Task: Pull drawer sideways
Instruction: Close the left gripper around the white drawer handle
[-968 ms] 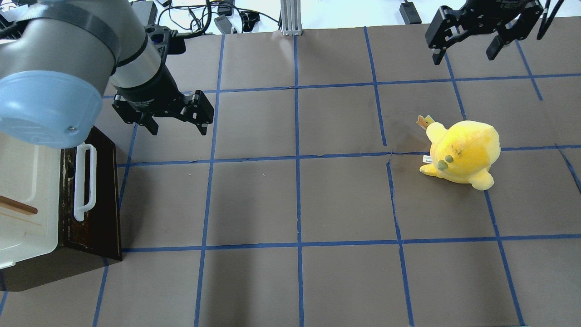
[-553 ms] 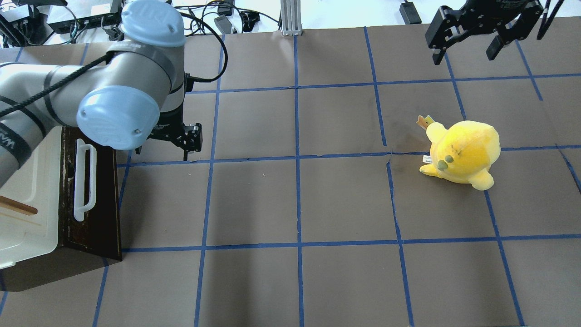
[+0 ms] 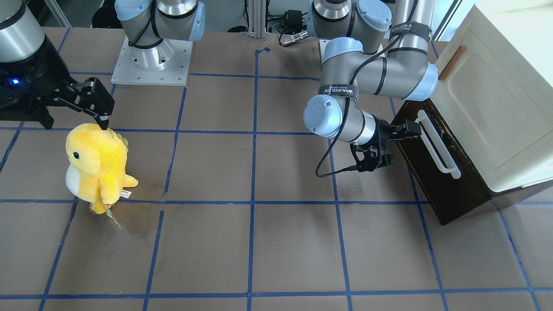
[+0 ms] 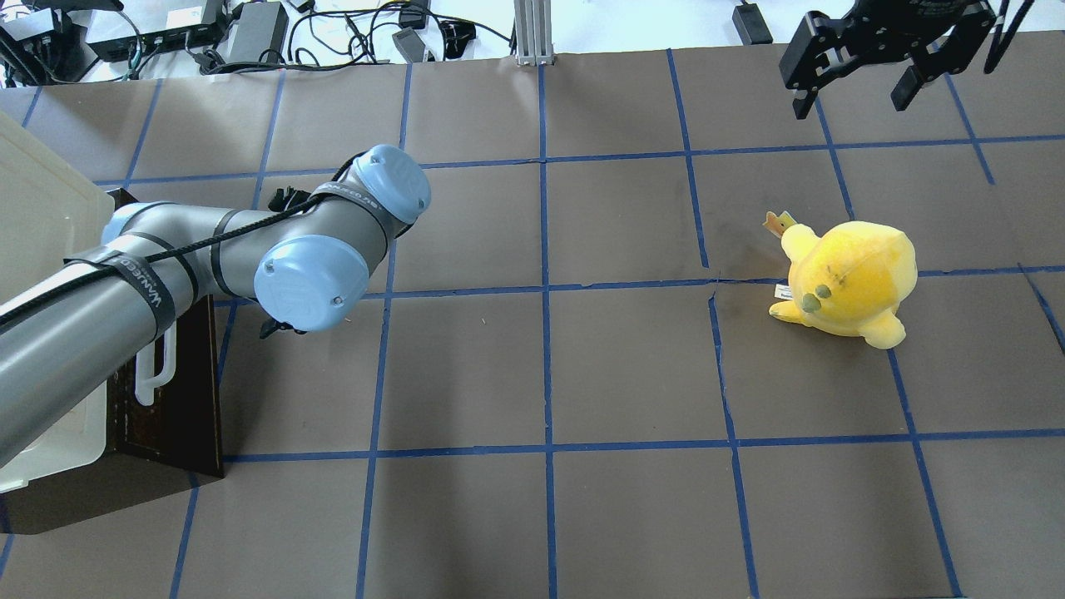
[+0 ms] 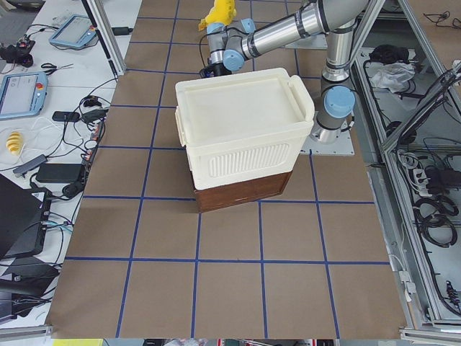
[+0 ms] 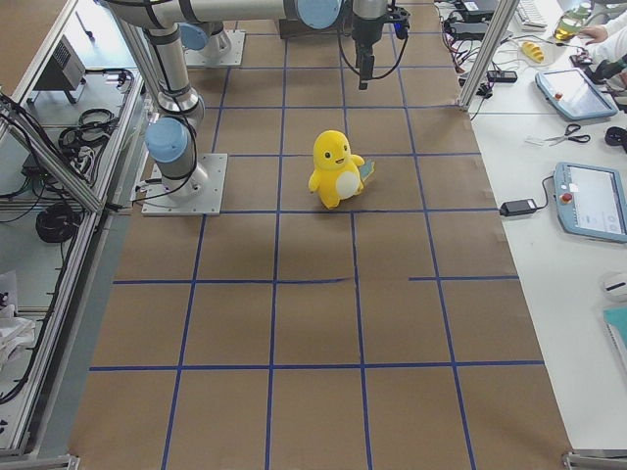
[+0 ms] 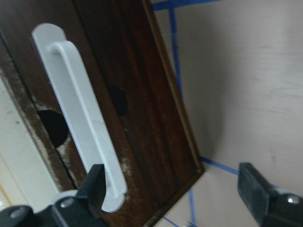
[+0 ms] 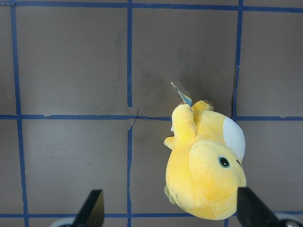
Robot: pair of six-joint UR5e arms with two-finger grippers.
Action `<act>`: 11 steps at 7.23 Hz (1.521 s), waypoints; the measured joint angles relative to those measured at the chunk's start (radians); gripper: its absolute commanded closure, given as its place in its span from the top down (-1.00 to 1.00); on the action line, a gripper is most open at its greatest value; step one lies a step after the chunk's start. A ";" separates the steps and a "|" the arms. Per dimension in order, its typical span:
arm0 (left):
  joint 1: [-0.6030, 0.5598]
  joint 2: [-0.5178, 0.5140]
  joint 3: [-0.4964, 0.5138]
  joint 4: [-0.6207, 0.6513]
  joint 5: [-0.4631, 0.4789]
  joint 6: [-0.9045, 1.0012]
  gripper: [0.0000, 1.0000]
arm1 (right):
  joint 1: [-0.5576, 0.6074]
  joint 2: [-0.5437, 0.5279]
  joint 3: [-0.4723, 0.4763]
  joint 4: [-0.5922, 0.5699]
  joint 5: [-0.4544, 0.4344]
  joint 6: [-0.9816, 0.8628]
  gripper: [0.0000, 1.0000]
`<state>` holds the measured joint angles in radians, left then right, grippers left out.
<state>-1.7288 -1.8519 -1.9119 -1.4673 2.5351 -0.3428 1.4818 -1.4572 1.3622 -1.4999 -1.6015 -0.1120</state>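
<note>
The drawer has a dark brown wooden front and a long white bar handle, under a cream cabinet. It also shows in the overhead view and the left wrist view. My left gripper is open and empty, turned sideways to face the drawer front near the handle's end closest to the robot. In the left wrist view the gripper has one finger just in front of the handle's end; I see no contact. My right gripper is open and empty, high at the far right.
A yellow plush toy stands on the right half of the table, below the right gripper, and shows in the right wrist view. The cream cabinet with a small brown wooden handle sits over the drawer at the table's left end.
My left arm has swung down and back toward the drawer, and the wrist has turned so the open gripper faces the handle. The right arm and plush have not moved.
</note>
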 measured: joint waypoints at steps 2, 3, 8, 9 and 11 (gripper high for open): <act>-0.004 -0.066 -0.024 -0.008 0.187 -0.034 1.00 | 0.000 0.000 0.000 0.000 0.000 0.000 1.00; -0.002 -0.085 -0.026 -0.018 0.229 -0.038 1.00 | 0.000 0.000 0.000 0.000 0.001 0.000 1.00; 0.039 -0.108 -0.031 -0.034 0.329 -0.033 1.00 | 0.000 0.000 0.000 0.000 0.000 0.000 1.00; 0.043 -0.110 -0.030 -0.034 0.334 -0.032 1.00 | 0.000 0.000 0.000 0.000 0.000 0.000 1.00; 0.062 -0.114 -0.028 -0.034 0.345 -0.031 0.99 | 0.000 0.000 0.000 0.000 0.000 0.000 1.00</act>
<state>-1.6669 -1.9658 -1.9399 -1.5018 2.8804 -0.3737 1.4818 -1.4573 1.3622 -1.5002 -1.6015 -0.1120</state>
